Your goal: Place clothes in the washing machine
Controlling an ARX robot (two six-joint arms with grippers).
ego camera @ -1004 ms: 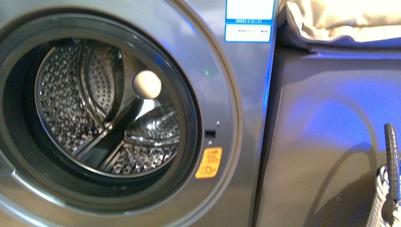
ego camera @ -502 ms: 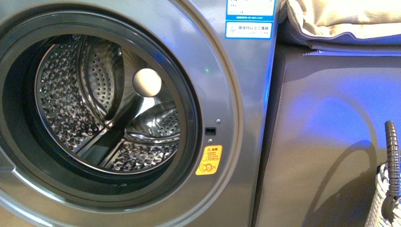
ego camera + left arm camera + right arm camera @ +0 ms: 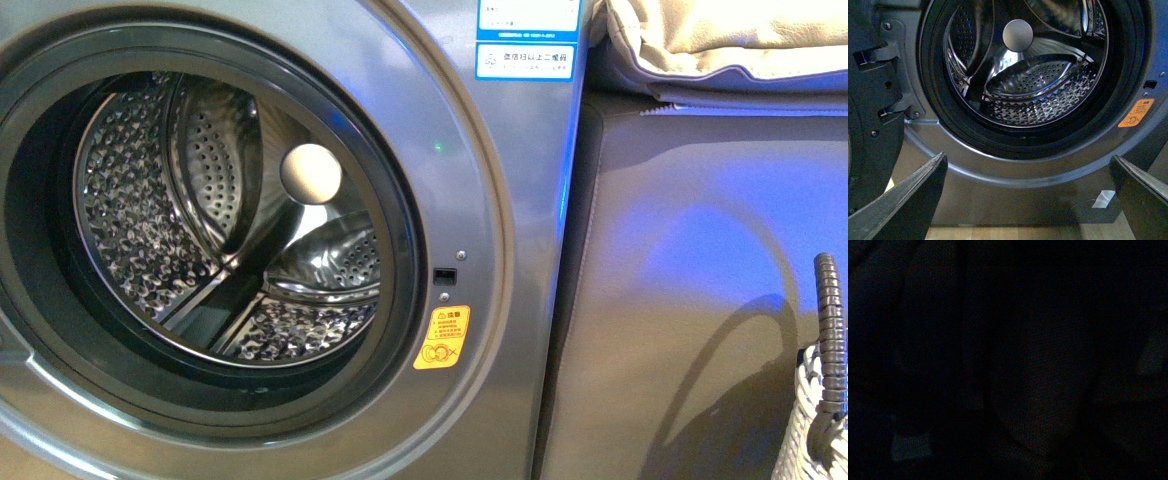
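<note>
Silver-grey washing machine sits just ahead of left gripper, jaws spread wide. Round black-rimmed porthole; one perforated, dimpled steel drum showing bare metal. One orange-yellow sticker, two blue-white labels. Right wrist view dark: can't tell right gripper's state.

My left gripper, jaws wide apart, faces the washing machine. Its porthole shows the perforated drum, with an orange sticker beside it.
</note>
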